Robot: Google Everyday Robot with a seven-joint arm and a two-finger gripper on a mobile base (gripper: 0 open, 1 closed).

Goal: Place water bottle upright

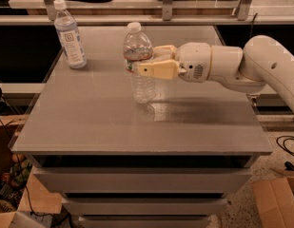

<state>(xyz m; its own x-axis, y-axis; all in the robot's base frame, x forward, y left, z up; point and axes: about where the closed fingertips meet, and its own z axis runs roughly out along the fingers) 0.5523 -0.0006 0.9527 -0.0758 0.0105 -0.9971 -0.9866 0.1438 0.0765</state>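
The water bottle (142, 85) stands upright on the desk (89, 120), about midway between the left and right edges and nearer the front edge than the back. The gripper (145, 61) reaches in from the right side, its two tan fingers (158, 70) pinching the bottle at the label band just below the shoulder. The base seems to rest on the surface, though that is hard to confirm. A second bottle (70, 37) stands by the back-left corner, well apart.

Clear ribbed plastic water bottle (142, 87), smooth plastic tool (144, 61) around it
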